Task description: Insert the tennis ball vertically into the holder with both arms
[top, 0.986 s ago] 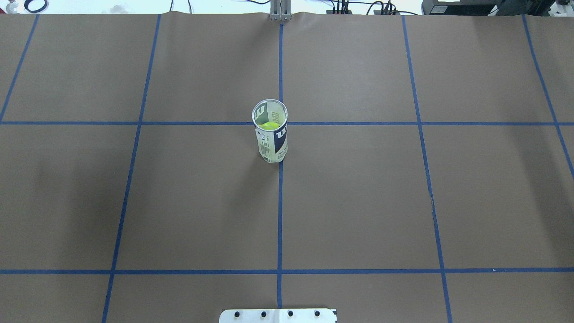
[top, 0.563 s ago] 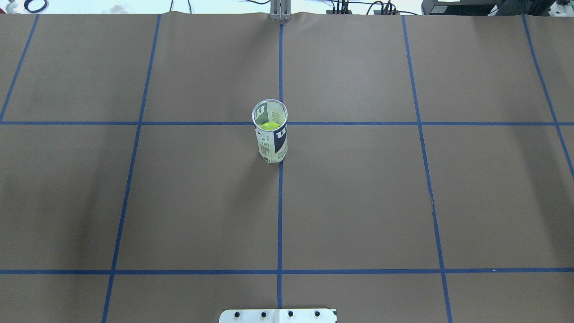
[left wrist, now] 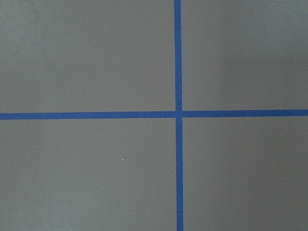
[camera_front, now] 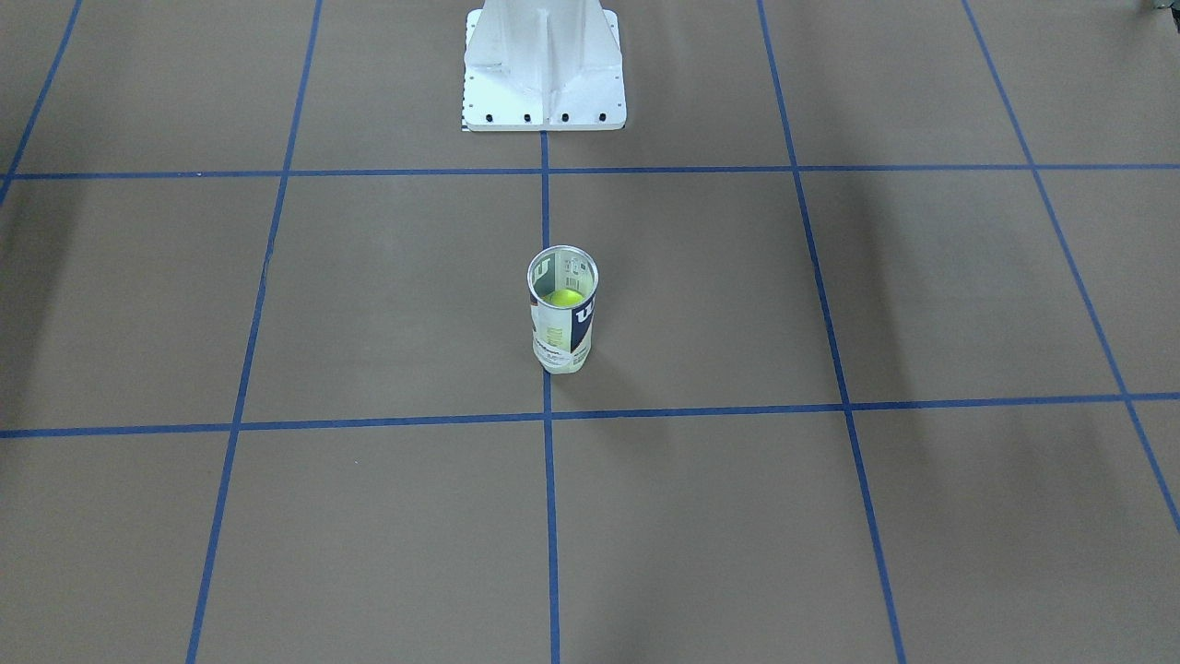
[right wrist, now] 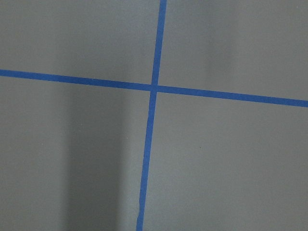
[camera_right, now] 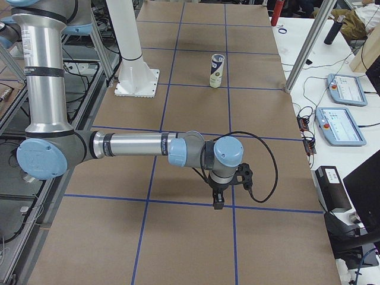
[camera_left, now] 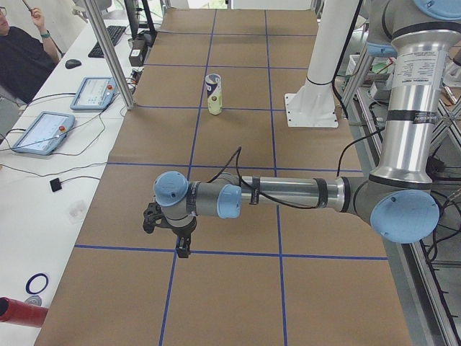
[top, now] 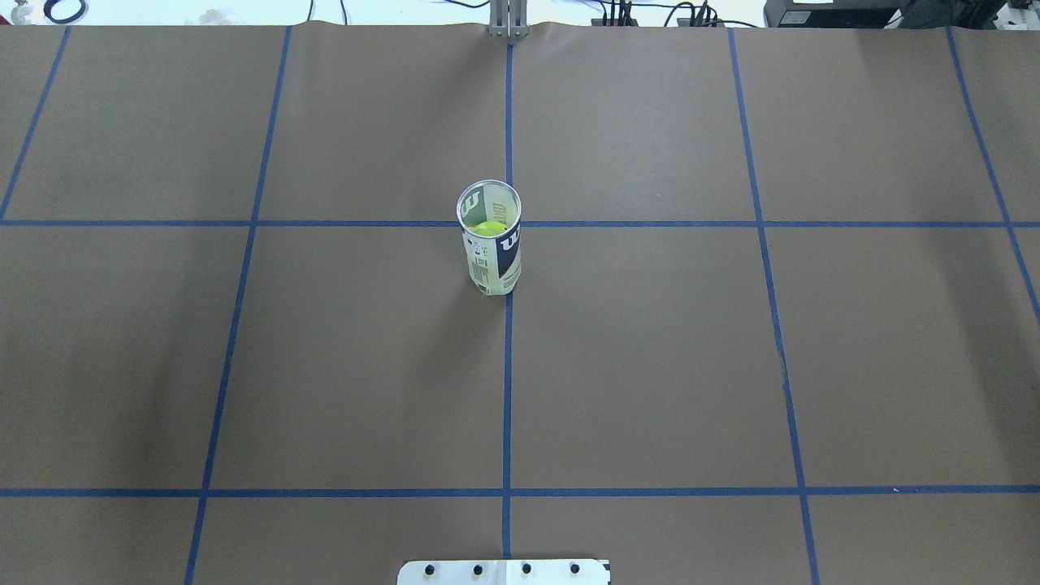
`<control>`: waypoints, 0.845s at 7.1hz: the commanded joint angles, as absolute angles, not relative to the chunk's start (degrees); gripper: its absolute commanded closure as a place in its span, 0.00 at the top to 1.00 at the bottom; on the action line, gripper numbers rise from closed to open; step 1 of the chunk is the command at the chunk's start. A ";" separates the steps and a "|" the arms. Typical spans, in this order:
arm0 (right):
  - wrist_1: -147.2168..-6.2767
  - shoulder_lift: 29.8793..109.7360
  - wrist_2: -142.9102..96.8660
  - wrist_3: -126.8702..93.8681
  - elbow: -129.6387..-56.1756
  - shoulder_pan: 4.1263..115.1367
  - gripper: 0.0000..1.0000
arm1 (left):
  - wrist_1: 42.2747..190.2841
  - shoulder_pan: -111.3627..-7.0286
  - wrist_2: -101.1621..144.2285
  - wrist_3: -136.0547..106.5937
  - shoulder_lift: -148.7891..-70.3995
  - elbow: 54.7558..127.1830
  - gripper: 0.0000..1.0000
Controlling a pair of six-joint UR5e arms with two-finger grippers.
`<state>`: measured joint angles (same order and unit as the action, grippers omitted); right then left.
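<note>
left claw (camera_left: pixel 181 249), right claw (camera_right: pixel 218 202): black | left arm (camera_left: pixel 288 193), right arm (camera_right: pixel 130 144): silver-grey, light-blue caps | table (top: pixel 650 366): brown, blue tape (top: pixel 507 390) grid, a cross below each claw | tube (top: pixel 492 262): white-navy label, white W | ball (top: pixel 488 228): yellow-green | base (camera_front: pixel 544 65): white

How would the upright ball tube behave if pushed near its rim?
The holder stands tall on a narrow base, so it would likely tip. Its clear thin wall probably flexes when squeezed. The tennis ball inside may steady it slightly.

Silver-grey arms (camera_left: pixel 284 193), light blue joint caps (camera_left: pixel 402 216), black pincers (camera_left: pixel 181 246), black cables (camera_right: pixel 275 172)
</note>
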<state>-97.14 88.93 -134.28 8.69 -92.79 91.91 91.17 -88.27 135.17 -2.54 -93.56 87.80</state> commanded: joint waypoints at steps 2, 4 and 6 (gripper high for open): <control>-97.21 88.86 -136.48 8.61 -92.73 93.07 0.99 | 90.79 -88.33 135.26 -2.55 -93.52 88.07 1.00; -97.21 90.08 -137.28 8.70 -92.64 94.04 0.99 | 90.88 -88.33 135.26 -2.55 -93.60 88.07 1.00; -97.12 90.35 -137.90 8.70 -92.64 94.39 0.99 | 90.88 -88.33 135.26 -2.55 -93.52 88.07 1.00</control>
<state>-97.14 90.17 -137.58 8.70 -92.65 94.13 90.87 -88.33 135.26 -2.55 -93.55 88.07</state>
